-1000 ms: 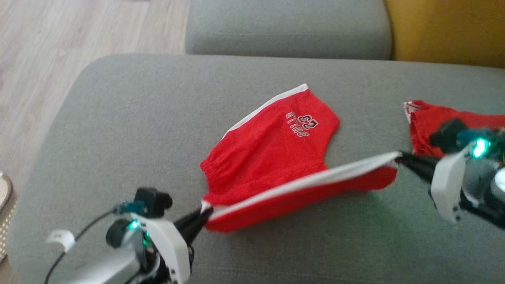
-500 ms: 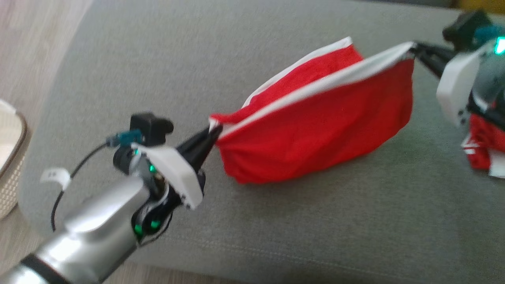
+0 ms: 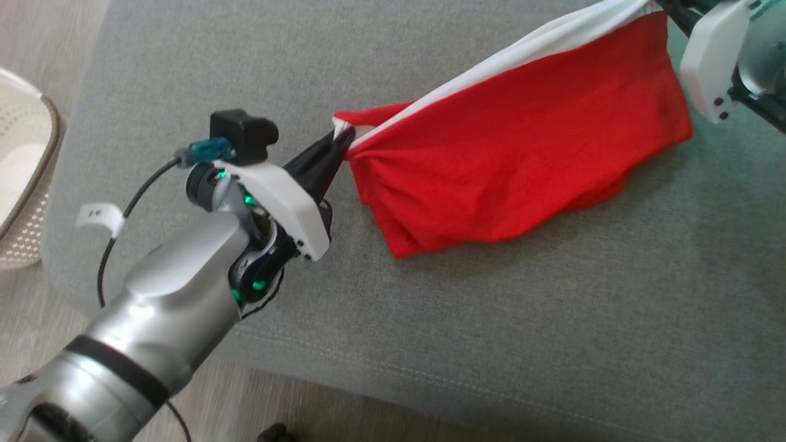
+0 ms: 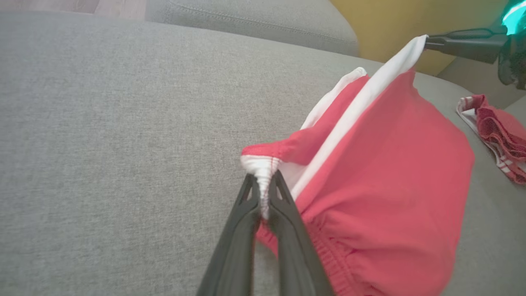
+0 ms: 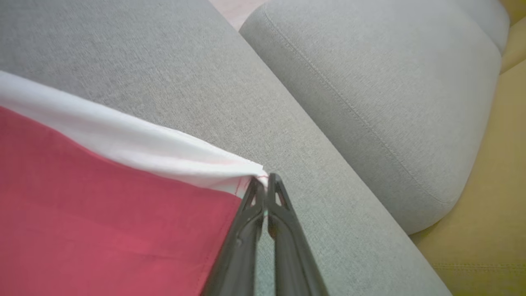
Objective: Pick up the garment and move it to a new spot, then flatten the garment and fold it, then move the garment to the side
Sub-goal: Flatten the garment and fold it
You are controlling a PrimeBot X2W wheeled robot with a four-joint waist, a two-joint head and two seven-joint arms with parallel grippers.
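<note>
Red garment [image 3: 522, 153] | lowered since | stretched between left fingers [image 3: 319, 161], right fingers [image 5: 242, 246]

The head camera looks steeply down on the grey sofa seat [image 3: 491, 319], with the left gripper [image 3: 342, 136] at mid-left and the seat's front edge low in frame. The left wrist camera rides low and close behind its fingers, facing across the seat toward the right gripper [image 4: 429, 40] and what may be a yellow cushion [image 4: 382, 20]. The right wrist camera looks closely along its fingers toward the back cushion [image 5: 370, 82]; all three share the red garment [image 3: 522, 141].
</note>
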